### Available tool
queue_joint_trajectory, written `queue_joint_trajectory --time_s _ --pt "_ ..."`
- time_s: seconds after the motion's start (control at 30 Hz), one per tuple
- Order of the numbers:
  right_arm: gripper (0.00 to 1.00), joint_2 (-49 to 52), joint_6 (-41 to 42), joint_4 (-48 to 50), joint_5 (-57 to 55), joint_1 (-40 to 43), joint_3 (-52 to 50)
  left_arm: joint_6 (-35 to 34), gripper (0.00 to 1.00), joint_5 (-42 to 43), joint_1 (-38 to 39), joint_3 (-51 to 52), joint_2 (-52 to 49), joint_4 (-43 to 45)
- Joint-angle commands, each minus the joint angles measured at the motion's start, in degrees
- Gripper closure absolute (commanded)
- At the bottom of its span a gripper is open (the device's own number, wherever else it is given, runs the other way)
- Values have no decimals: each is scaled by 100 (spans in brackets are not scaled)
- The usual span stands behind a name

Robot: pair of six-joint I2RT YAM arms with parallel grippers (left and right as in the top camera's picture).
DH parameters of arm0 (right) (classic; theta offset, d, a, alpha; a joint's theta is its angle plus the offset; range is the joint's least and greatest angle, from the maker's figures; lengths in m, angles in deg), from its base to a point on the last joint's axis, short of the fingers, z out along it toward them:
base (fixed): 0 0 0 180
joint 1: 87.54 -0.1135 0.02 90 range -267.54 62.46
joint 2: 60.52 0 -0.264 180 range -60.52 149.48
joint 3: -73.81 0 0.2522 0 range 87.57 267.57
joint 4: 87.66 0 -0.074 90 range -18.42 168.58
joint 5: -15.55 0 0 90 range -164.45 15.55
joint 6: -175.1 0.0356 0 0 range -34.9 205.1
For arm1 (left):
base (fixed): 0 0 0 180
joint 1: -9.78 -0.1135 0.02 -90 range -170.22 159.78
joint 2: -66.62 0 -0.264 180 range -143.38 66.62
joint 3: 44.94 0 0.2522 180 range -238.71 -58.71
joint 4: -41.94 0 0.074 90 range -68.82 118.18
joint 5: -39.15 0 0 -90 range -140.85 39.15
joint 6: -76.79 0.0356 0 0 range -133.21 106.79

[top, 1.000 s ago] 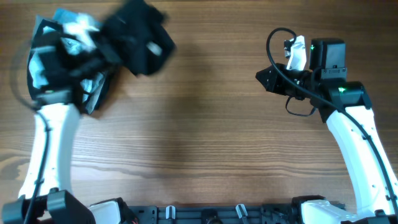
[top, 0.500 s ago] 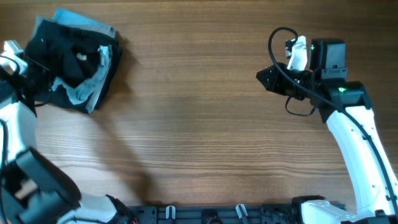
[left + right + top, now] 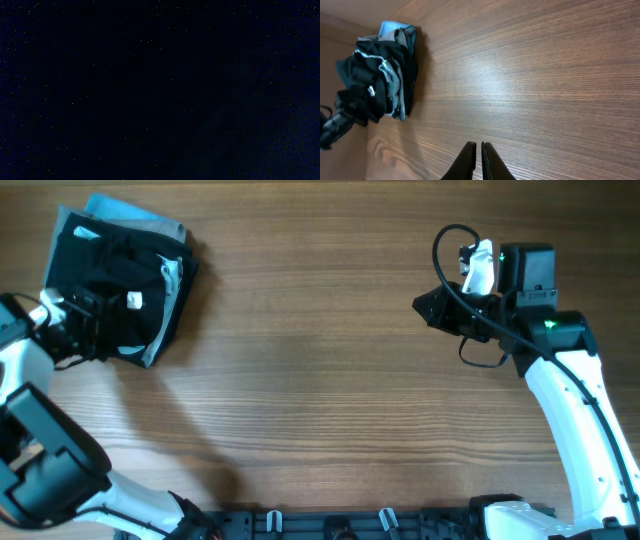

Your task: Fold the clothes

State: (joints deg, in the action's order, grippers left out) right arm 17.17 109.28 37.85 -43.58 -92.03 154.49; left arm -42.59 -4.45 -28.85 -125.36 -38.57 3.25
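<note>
Your clothes [image 3: 115, 280] sit in one rumpled stack at the far left corner of the table [image 3: 320, 390], with a black T-shirt [image 3: 100, 270] and its small white label [image 3: 132, 299] on top and a pale blue garment [image 3: 130, 210] showing along the stack's far edge. Your left gripper [image 3: 72, 318] is at the table's left edge, pressed into the stack's near side, and its wrist camera shows only darkness, so you cannot tell how its jaws stand. Your right gripper [image 3: 478, 146] hangs over the far right part of the table, well apart from the stack, fingers clenched together on nothing.
</note>
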Motion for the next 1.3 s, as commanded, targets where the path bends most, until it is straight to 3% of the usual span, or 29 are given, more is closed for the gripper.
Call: queue_joint_trajectory --time_s 0.0,0.13,0.37,0.53,0.67,0.73,0.8,0.83,0.9,0.93,1.0,1.27 --pt "92 -26 -4 0 48 7 37 72 0 448 -304 -190 767 -540" --pt "92 -46 -26 4 55 7 37 533 0 566 -398 -420 1620 -1263" --pt "96 -310 -474 -61 -131 7 37 2243 0 44 -295 -763 2940 -2487" --pt "96 -984 -474 -203 -981 7 87 3248 0 44 326 -1097 3445 -2688" --pt "94 -1768 -850 -326 -1163 7 262 4299 0 -343 1123 -1803 3585 -3512" --pt "85 -2223 -975 -358 -1163 7 295 4441 0 -988 1600 -2083 3681 -3912" --pt "65 -2756 -1257 -420 -1165 7 295 4155 0 -2013 2190 -2197 3932 -4221" --pt "51 -2973 -1397 -461 -1167 7 295 3836 0 -2557 2406 -2197 4068 -4343" --pt "12 -3383 -1537 -584 -1290 7 295 3283 0 -3617 2769 -2197 4354 -4614" --pt "0 -3541 -1515 -656 -1421 7 295 3161 0 -4006 2911 -2197 4492 -4710" --pt "0 -3786 -1515 -763 -1655 7 295 2994 0 -4356 3093 -2197 4760 -4758" --pt "0 -3941 -1252 -1034 -1843 7 289 2997 0 -4328 3176 -2197 5593 -4826"
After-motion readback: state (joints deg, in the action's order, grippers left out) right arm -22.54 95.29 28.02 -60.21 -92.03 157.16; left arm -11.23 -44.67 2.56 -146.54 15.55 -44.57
